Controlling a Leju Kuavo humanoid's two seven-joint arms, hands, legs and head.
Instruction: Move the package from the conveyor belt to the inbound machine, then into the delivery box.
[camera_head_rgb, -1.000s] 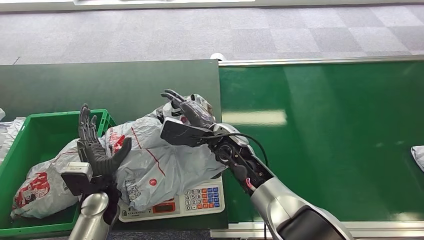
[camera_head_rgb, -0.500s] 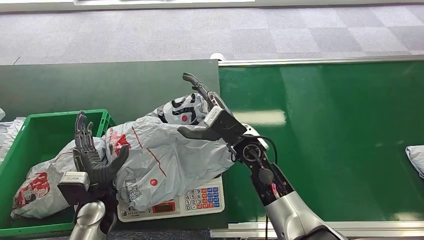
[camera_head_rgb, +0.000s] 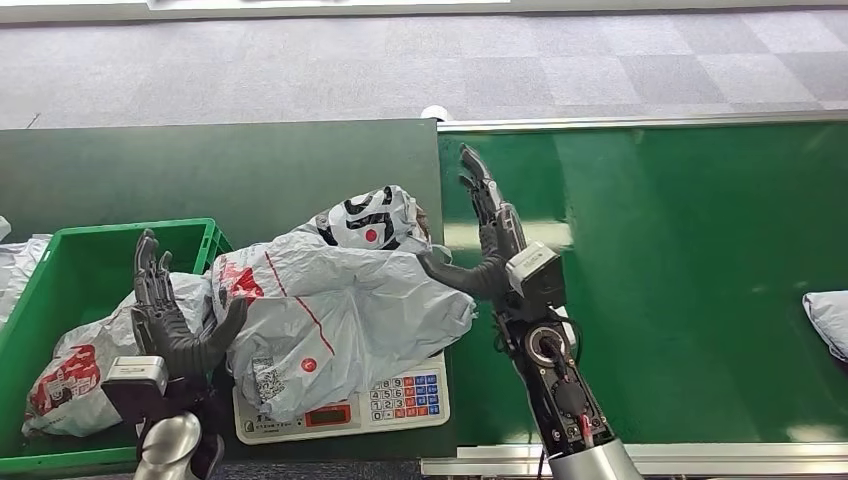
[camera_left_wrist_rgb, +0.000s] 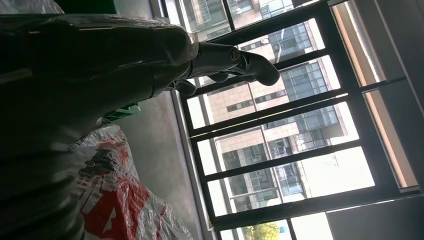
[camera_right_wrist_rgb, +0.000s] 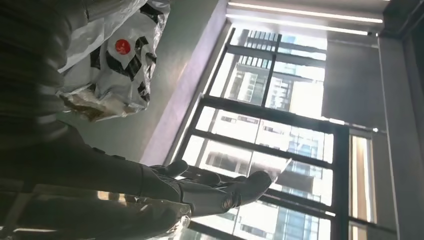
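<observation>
So the big grey plastic mailer bag with red print (camera_head_rgb: 340, 315) is sitting on the white scale with the coloured keypad (camera_head_rgb: 400, 400), lower middle of the head view, draped over most of it. A smaller black-and-white patterned bag (camera_head_rgb: 372, 218) sits right at its upper end.

The right hand (camera_head_rgb: 490, 245) is just right of centre, fingers straight and spread, pointing up the frame, holding nothing. Its thumb reaches toward the bag's right edge, touching or just about. The left hand (camera_head_rgb: 170, 310) is lower left, also flat and open with nothing in it, thumb against the bag's left side.

Behind it is the green plastic crate (camera_head_rgb: 60, 260) with another grey and red bag (camera_head_rgb: 75, 375) inside. The green conveyor belt (camera_head_rgb: 680, 260) fills the right side, with one more pale parcel (camera_head_rgb: 828, 318) at the far right edge.
</observation>
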